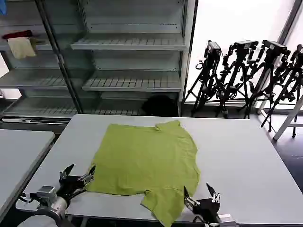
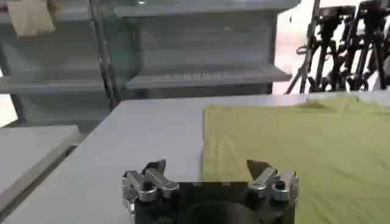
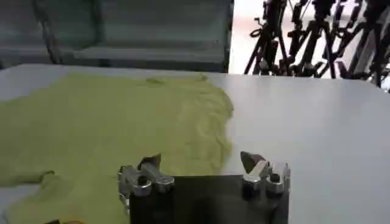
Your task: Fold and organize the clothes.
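A lime-green T-shirt [image 1: 147,163] lies spread flat on the grey table [image 1: 241,165], collar at the right side and one sleeve hanging toward the near edge. My left gripper [image 1: 81,171] is open at the shirt's near-left corner, its jaws wide apart with nothing between them; the wrist view shows the left gripper [image 2: 207,165] at the edge of the T-shirt [image 2: 298,152]. My right gripper [image 1: 200,191] is open near the front edge, just right of the sleeve; its wrist view shows the right gripper [image 3: 201,159] straddling the right edge of the T-shirt [image 3: 109,131].
A second grey table [image 1: 19,151] stands to the left. Metal shelves [image 1: 128,61] stand behind, with a cream cloth [image 1: 21,47] and a red cloth [image 1: 18,34] on one. Camera tripods [image 1: 251,75] crowd the back right. The table's right half is bare.
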Controlling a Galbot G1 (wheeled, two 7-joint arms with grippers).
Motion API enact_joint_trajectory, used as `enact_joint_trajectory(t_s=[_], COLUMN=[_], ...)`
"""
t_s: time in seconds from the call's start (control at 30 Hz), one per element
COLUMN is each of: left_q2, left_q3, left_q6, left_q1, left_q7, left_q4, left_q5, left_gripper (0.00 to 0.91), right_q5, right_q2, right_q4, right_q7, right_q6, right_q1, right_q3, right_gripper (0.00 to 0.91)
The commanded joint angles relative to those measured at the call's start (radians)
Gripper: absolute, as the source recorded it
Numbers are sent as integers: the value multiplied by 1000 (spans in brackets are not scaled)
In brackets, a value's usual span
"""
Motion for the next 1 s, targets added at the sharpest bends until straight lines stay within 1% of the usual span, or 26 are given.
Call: enact_joint_trajectory(t_s=[0.03, 0.13, 0.27, 0.5, 0.6, 0.63, 0.67, 0.7, 0.73, 0.77, 0.8, 0.83, 0.87, 0.9, 0.93, 1.0], left_q2=[2, 5, 10, 11, 8, 8, 8, 9, 10, 10, 9, 8, 6, 3, 1, 0], left_q3=[5, 4, -2, -2, 3, 5, 6, 8, 10, 11, 13, 16, 18, 20, 20, 17], left_q6=[-8, -8, -4, -3, -1, -1, 1, 2, 2, 4, 8, 9, 11, 14, 14, 14], left_q1=[28, 33, 41, 69, 76, 78, 79, 81, 82, 83, 85, 85, 86, 90, 92, 101], left_q7=[13, 22, 25, 28, 29, 29, 29, 29, 29, 28, 28, 28, 27, 27, 26, 22], left_q4=[30, 24, 8, -6, -9, -9, -8, -6, -4, -3, 0, 1, 3, 4, 4, 1], left_q5=[63, 60, 54, 34, 27, 26, 26, 23, 21, 17, 12, 10, 7, 4, 1, -2], left_gripper=[907, 907, 907, 907, 907, 877, 736, 685, 625, 605, 605, 605, 605, 615, 615, 615], right_q5=[-22, 16, 16, 12, 11, 9, 10, 7, 6, 4, -2, -4, -6, -6, -6, -4], right_q2=[-1, -18, -30, -30, -29, -30, -30, -31, -31, -31, -30, -30, -28, -27, -26, -24], right_q4=[-47, -48, -43, -43, -29, -24, -17, -10, -7, -2, 2, 5, 8, 11, 13, 22], right_q7=[2, 2, 10, 30, 33, 33, 33, 35, 35, 36, 38, 39, 40, 39, 38, 38], right_q6=[21, 17, 16, 12, 7, 6, 1, -1, -2, -5, -6, -7, -9, -14, -16, -21], right_q1=[-19, -19, -27, -32, -38, -40, -40, -41, -41, -42, -41, -40, -39, -38, -37, -36], right_q3=[-84, -105, -124, -124, -116, -113, -110, -106, -104, -101, -99, -98, -95, -88, -84, -72], right_gripper=[907, 907, 907, 907, 856, 826, 756, 736, 736, 736, 746, 796, 816, 816, 856, 867])
